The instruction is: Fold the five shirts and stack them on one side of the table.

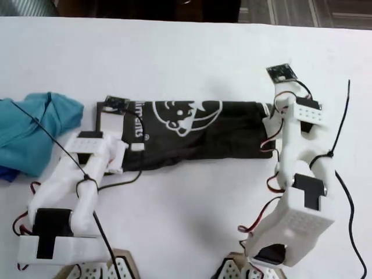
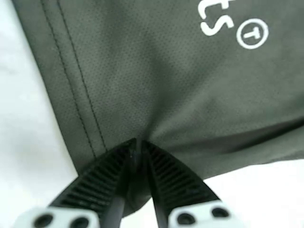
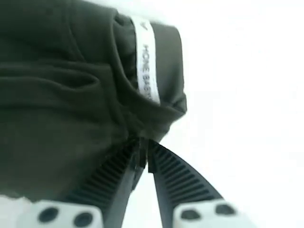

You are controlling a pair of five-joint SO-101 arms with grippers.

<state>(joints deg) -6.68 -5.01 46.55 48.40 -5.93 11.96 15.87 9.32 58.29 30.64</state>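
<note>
- Jaws of my left gripper (image 2: 138, 145) are pinched tight on the hem-end edge of the black shirt (image 1: 192, 133), with fabric bunched between the tips.
- Black shirt lies as a long band across the middle of the table (image 1: 192, 52), print up, spanning arm to arm.
- Right gripper (image 3: 142, 142) jaws are likewise closed, clamping the collar end just beside the white neck label (image 3: 148, 66).
- Handling, my guess: light, limp, thin knit. It will sag and slide unless held at both ends. Grab at edges or corners; the stitched hem gives the best bite.
- Count: one teal shirt (image 1: 35, 125) crumpled far left, a blue scrap (image 1: 4, 173) below it (can't tell if it's another shirt), one black shirt. Two sure, of five.
</note>
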